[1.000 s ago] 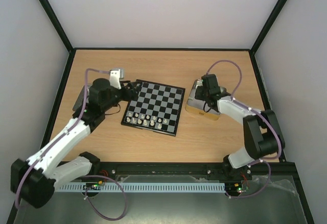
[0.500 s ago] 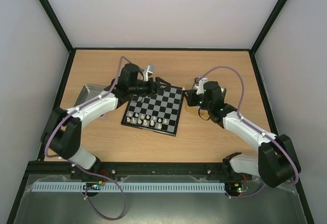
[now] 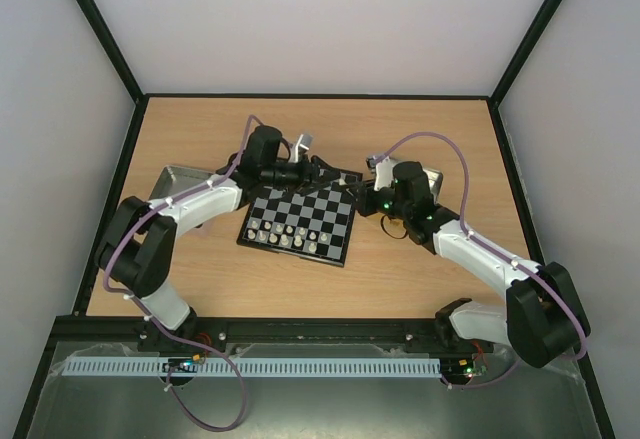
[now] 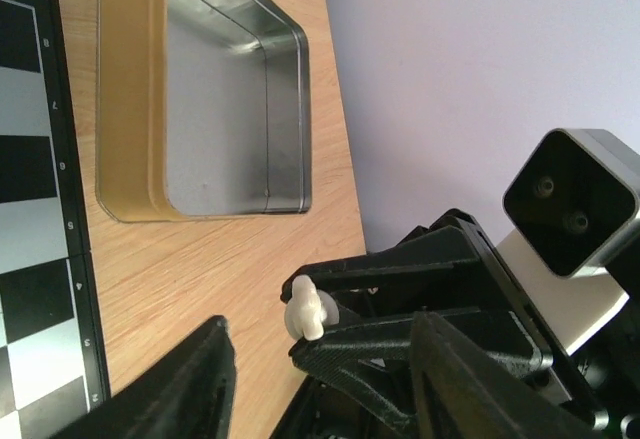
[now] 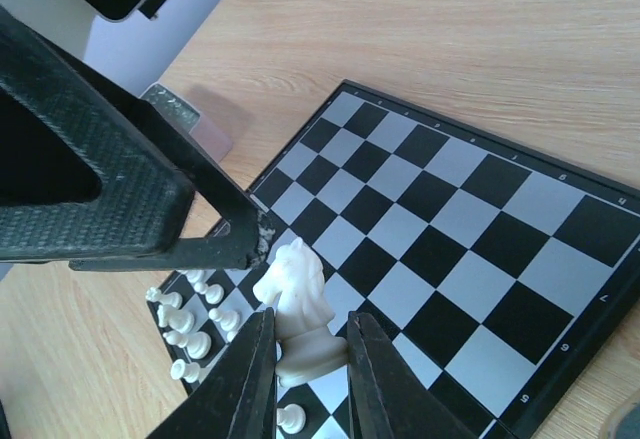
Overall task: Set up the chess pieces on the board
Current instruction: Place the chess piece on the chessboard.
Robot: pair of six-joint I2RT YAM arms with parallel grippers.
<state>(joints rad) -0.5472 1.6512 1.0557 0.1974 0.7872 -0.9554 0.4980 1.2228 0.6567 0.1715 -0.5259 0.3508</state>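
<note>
A: Where's the white knight (image 5: 295, 304)?
B: Clamped low down in the right tool (image 5: 308, 324), above the board (image 5: 480, 259). The left tool (image 4: 318, 359) stands apart, empty.
A: Handling?
B: Light, hard, slick, I'd judge; it tips easily, so a grip at the base suits it.

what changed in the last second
Both arms swung inward: the left gripper went from the board's far left corner to its far right corner. The right gripper left the right tin to meet it, shut on a white knight. Board and placed white pieces stayed put.
</note>
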